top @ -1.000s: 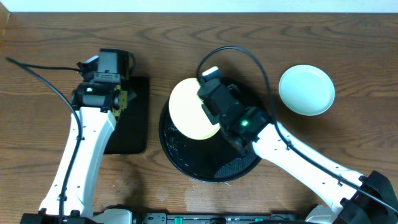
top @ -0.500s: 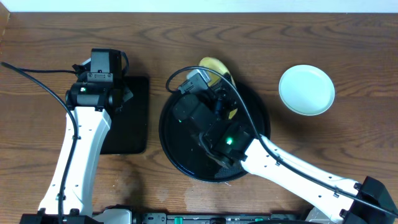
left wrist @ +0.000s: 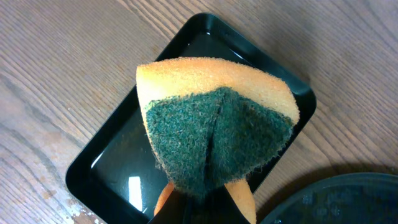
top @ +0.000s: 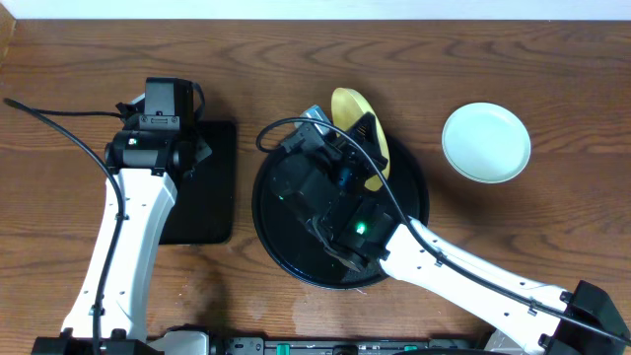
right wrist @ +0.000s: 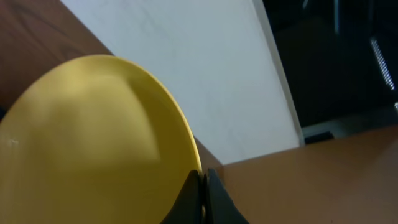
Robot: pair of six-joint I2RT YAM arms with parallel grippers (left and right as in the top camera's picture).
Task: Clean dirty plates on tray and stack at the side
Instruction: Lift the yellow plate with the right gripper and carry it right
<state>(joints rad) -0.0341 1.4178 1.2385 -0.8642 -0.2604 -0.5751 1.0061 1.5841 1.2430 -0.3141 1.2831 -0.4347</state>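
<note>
Counted from overhead:
- Two small round shallow plates: one pale yellow plate (top: 347,106) and one pale mint-blue plate (top: 486,143).
- One large round black tray with a raised rim (top: 262,222).
- One smaller rectangular black tray (top: 217,197).
- Two white arms.

Pale yellow plate: tilted steeply on edge above the far rim of the round black tray. Seen as a narrow oval from overhead and partly covered by the right arm. Face smooth and evenly coloured in the right wrist view.

Pale mint-blue plate: flat on the brown wood-grain tabletop (top: 552,227), well apart from the round black tray, to its right.

Right gripper (right wrist: 202,186): jaws clenched on the rim of the pale yellow plate. Grip visible in the right wrist view and from overhead.

Left gripper (left wrist: 200,208): jaws clenched on one orange sponge with a green scouring face (left wrist: 214,134), pinched into a fold and held above the rectangular black tray. Sponge visible in the left wrist view, mostly hidden under the arm from overhead.

Also in the left wrist view: wet sheen on the rectangular black tray, and an edge of the round black tray at lower right.
</note>
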